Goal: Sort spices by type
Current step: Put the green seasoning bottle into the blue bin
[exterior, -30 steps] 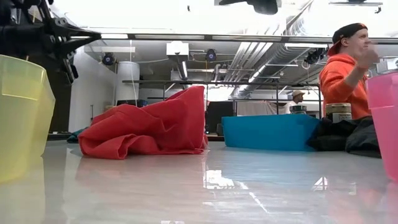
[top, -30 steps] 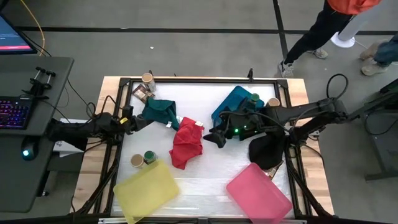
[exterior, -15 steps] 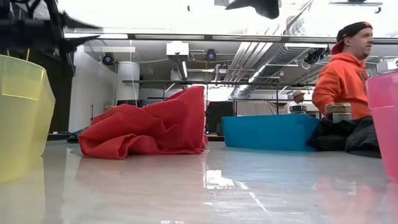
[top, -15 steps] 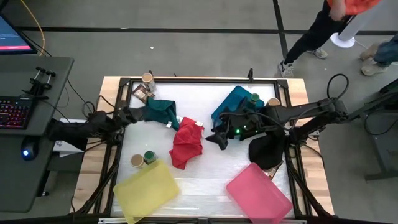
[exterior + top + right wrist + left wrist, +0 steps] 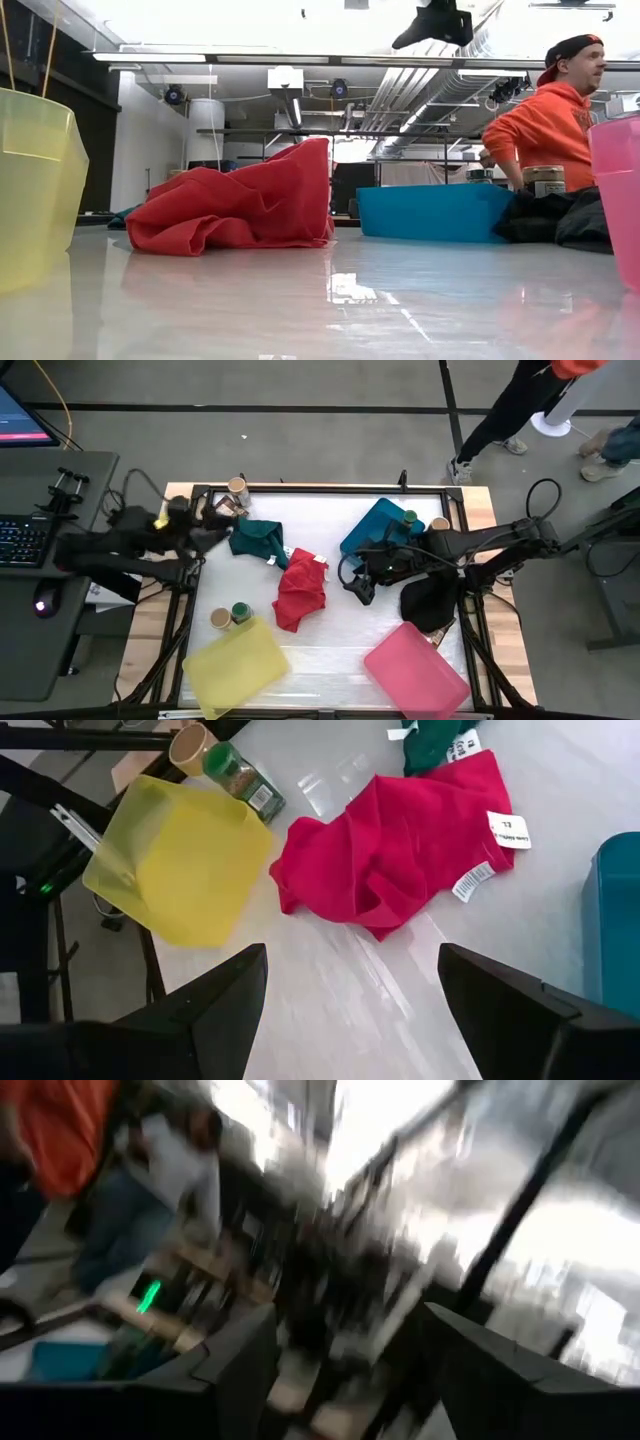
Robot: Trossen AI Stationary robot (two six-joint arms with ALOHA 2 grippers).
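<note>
Three trays sit on the table (image 5: 330,660) in the high view: yellow tray (image 5: 236,664) lower left, pink tray (image 5: 415,670) lower right, blue tray (image 5: 372,526) upper right. Red cloth (image 5: 300,590) lies centre, green cloth (image 5: 258,540) upper left. Left gripper (image 5: 205,518), jaws parted and empty, hangs upper left near a packet (image 5: 225,510) and tan-lid jar (image 5: 237,487). Right gripper (image 5: 362,590), jaws wide and empty, hovers centre-right. Two jars (image 5: 231,616) stand touching the yellow tray.
</note>
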